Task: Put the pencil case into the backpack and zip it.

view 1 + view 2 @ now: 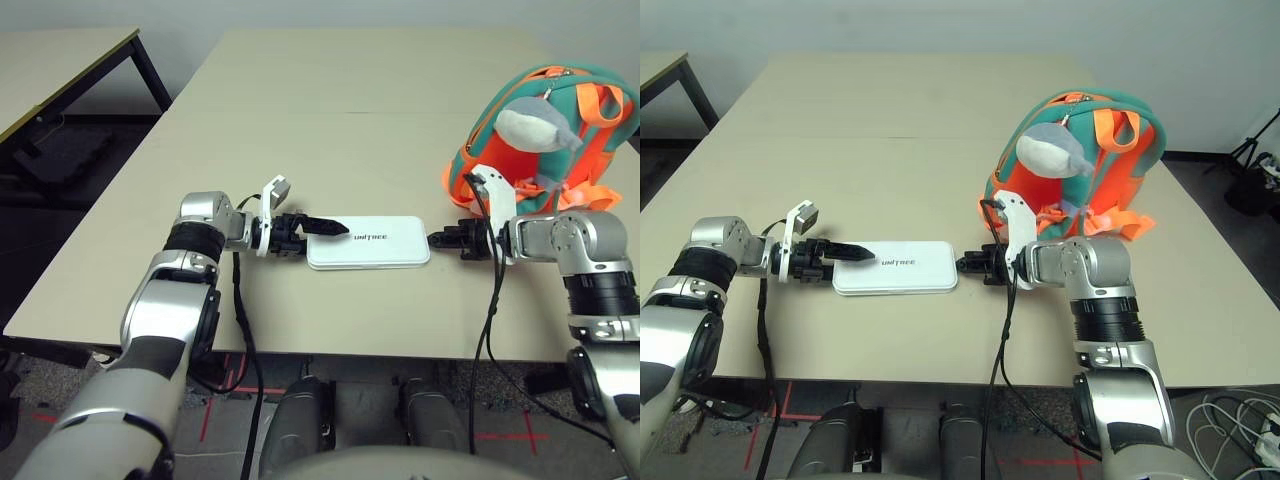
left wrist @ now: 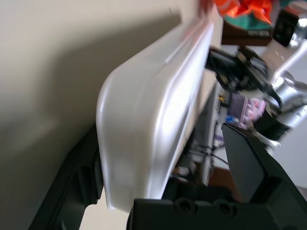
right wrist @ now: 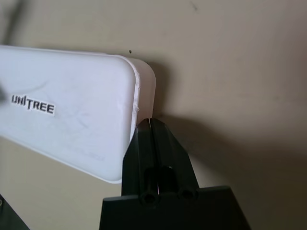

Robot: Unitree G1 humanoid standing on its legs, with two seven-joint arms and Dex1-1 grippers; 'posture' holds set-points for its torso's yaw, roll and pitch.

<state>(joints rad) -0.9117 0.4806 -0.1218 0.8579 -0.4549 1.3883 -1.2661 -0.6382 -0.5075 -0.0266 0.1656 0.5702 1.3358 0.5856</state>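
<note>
The white pencil case [image 1: 368,243] with "UNITREE" lettering lies flat near the table's front edge. My left gripper [image 1: 335,232] is open around its left end. One finger [image 2: 249,163] stands apart from the case's face and the other finger [image 2: 72,182] lies along the opposite face. My right gripper [image 3: 150,122] is shut, its tips touching the case's right short edge. The teal and orange backpack [image 1: 545,130] stands upright at the back right, behind my right gripper, with a grey-white whale charm [image 1: 535,125] hanging on its front.
The beige table [image 1: 300,100] stretches bare behind and left of the case. A second table [image 1: 60,60] stands off to the far left. Black cables hang from both wrists over the front edge. A black tripod [image 1: 1260,160] stands on the floor at the right.
</note>
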